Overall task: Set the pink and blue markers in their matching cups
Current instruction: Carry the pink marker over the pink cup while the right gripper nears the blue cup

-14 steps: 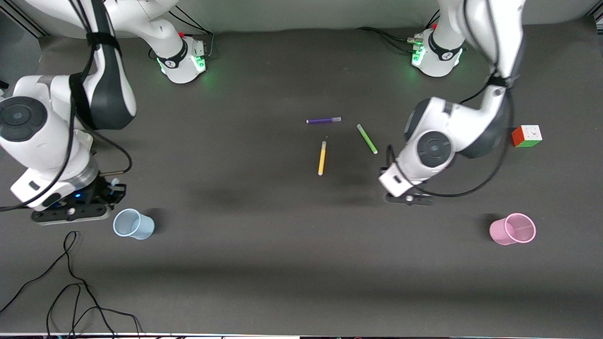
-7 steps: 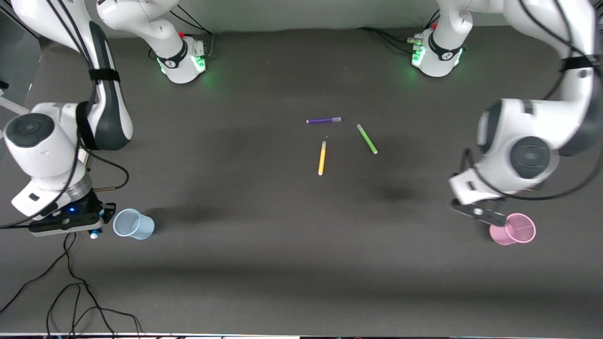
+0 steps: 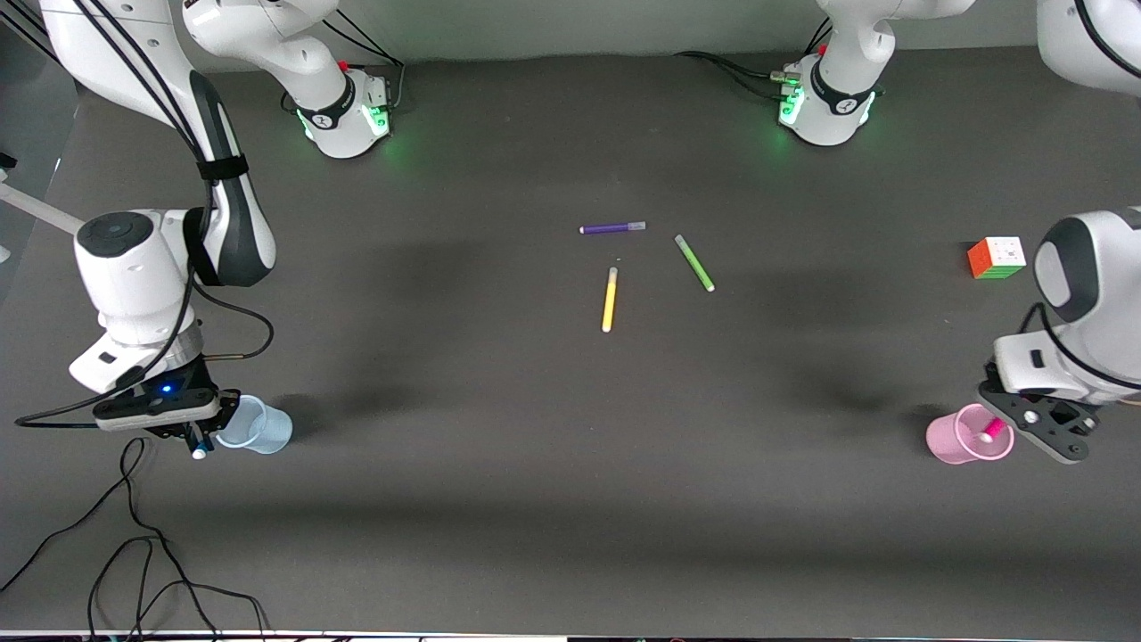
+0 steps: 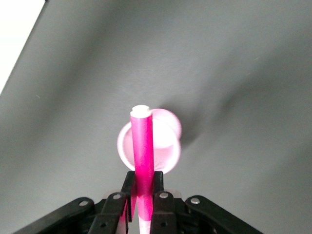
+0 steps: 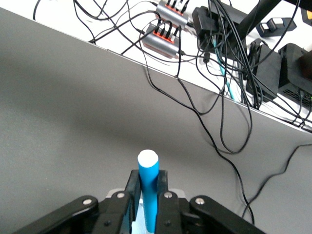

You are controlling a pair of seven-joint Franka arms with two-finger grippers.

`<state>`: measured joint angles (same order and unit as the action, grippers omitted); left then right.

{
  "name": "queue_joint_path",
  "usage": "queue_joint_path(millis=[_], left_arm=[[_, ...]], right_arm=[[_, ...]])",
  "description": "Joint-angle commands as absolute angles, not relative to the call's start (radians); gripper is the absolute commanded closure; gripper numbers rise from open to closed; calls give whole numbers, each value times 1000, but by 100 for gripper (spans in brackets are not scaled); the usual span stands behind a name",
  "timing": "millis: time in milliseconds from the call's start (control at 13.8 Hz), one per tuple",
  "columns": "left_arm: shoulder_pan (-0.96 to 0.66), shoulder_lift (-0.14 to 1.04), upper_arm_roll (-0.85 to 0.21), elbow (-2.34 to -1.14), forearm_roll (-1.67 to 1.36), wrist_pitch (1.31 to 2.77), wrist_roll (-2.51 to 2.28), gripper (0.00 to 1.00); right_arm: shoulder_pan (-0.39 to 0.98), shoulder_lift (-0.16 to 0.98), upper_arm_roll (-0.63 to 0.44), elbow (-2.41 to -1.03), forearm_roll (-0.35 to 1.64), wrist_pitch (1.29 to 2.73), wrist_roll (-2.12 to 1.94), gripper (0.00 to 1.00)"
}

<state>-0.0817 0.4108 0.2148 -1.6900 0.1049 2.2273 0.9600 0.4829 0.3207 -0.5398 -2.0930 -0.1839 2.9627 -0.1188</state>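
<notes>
Risk at pink cup (image 3: 956, 440): possible tip-over if the pink marker (image 3: 992, 433) strikes the rim on the way down; light, translucent, likely easy to knock.
Risk of a miss: in the left wrist view, pink marker (image 4: 144, 151) lined up over the cup mouth (image 4: 168, 146), yet held at a slant; release at an angle could bounce it off the rim onto the table (image 3: 553, 464).
Risk at blue cup (image 3: 258, 428): right gripper (image 3: 198, 439) well above the cup's edge toward the right arm's end of the table, marker tip seemingly just outside the rim; a drop from here would likely land beside the cup.
Cause in both cases: narrow mouths, long pens, small margin for aim.
Left gripper (image 3: 998, 430): over the pink cup's rim, fingers (image 4: 158, 187) narrowly spread, clamped on the pink marker's barrel.
Right gripper, wrist view (image 5: 147, 195): fingers (image 5: 163, 187) narrowly spread, clamped on the blue marker (image 5: 147, 183), pale end pointing away from the palm; cup not visible there.
Blue marker in front view (image 3: 196, 446): only a small piece and the pale tip visible under the gripper.
Pink cup place: near the left arm's end, nearer the front camera than the cube (image 3: 996, 257).
Blue cup place: near the right arm's end.
Bystanders: purple pen (image 3: 612, 228), yellow pen (image 3: 610, 299), green pen (image 3: 694, 262) mid-table, well apart from both cups.
</notes>
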Motion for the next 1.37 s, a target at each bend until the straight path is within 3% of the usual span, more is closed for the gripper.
queue_joint_path(millis=[0,217,939,1011,1083,1156,1300], left_arm=[[-11,433,192,-1727,-8,2348,1162,100],[0,465,193,-1770,-289,2462,1437,100],[21,499,172,-1818,-670,2459,1847,100],[31,502,172,-1818,-687,2457,1870,100],[37,502,170,-1816,-689,2456,1876,100],[37,502,170,-1816,-689,2453,1876,100],[41,502,170,-1815,-689,2451,1878,100]], right_arm=[[483,316,-543,-2151,-195,3062,-115,100],[482,357,-543,-2164,-193,3154,-112,100],[460,383,-541,-2247,-193,3260,-60,97],[460,387,-541,-2247,-193,3260,-60,87],[460,388,-541,-2247,-193,3260,-60,54],[460,390,-541,-2247,-193,3260,-60,1],[460,388,-541,-2247,-193,3257,-60,0]])
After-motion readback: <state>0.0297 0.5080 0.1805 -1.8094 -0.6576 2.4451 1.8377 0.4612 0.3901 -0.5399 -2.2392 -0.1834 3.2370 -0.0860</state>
